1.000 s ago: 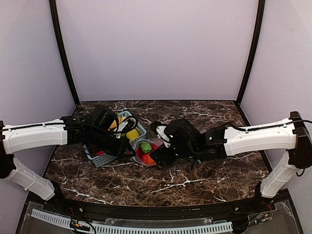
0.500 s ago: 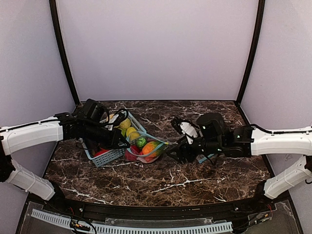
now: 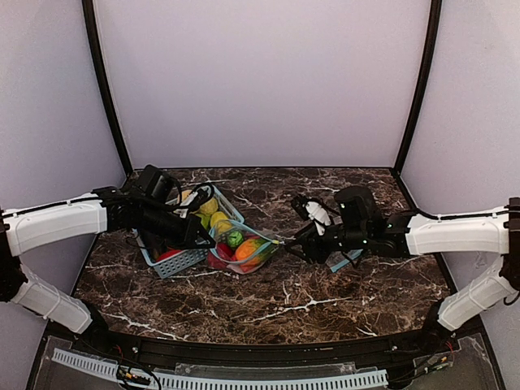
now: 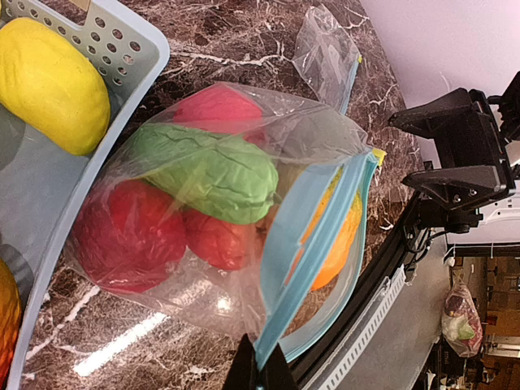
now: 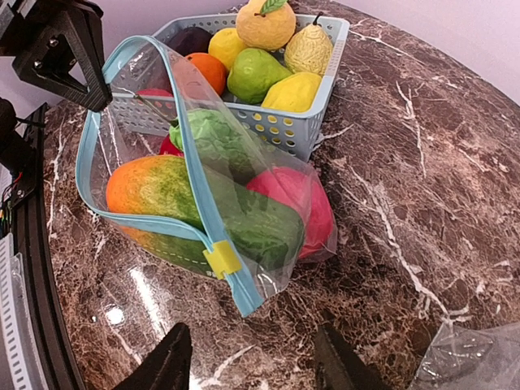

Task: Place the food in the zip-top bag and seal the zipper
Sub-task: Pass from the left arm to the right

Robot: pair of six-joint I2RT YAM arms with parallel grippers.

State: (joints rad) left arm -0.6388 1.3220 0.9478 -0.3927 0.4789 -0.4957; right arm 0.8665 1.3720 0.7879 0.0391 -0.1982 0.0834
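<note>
Bag: the crinkly clear plastic zip-top bag (image 3: pixel 244 253) lies just beside the light-blue plastic mesh basket (image 3: pixel 180 262), on its right-arm side, packed with glossy toy food (image 4: pixel 207 175) in red, green and orange.
Handling: light, limp, slippery film, likely to slump; the stiffer light-blue zipper strip (image 5: pixel 195 175) looks the surest hold.
Left gripper (image 4: pixel 260 372): pinched shut on that strip at the end nearest the basket.
Right gripper (image 5: pixel 256 359): fingers spread wide, holding nothing.
Change: the right gripper has backed away from the basket; a second ago it crowded the bag's mouth.

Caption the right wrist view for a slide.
Open right gripper faces the filled zip-top bag, zipper unsealed, beside the blue basket.
</note>
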